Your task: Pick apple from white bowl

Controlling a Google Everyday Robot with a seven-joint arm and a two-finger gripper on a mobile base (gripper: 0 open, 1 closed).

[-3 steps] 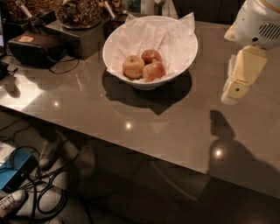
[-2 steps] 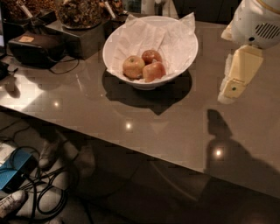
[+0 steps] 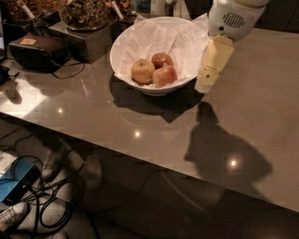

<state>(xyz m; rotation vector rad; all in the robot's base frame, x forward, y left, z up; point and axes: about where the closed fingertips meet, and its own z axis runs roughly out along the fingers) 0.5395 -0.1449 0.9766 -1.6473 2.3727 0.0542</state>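
Observation:
The white bowl (image 3: 140,86) lined with crumpled white paper stands on the grey table at the top centre. Three apples lie in it: a yellowish one (image 3: 142,71) at left, a red one (image 3: 161,59) behind, and a reddish one (image 3: 165,76) at front right. My gripper (image 3: 209,74) hangs from the white arm at the upper right, just beside the bowl's right rim and above the table. Its cream finger (image 3: 212,63) points down and is apart from the apples.
Dark bowls of brown snacks (image 3: 84,11) stand on a dark stand at the back left. A black box with a cable (image 3: 37,51) lies in front of them. The table's front edge runs diagonally; cables and a blue device (image 3: 16,184) lie on the floor below.
My gripper has moved left, from over the open table to right beside the bowl's right rim. The view has not shifted.

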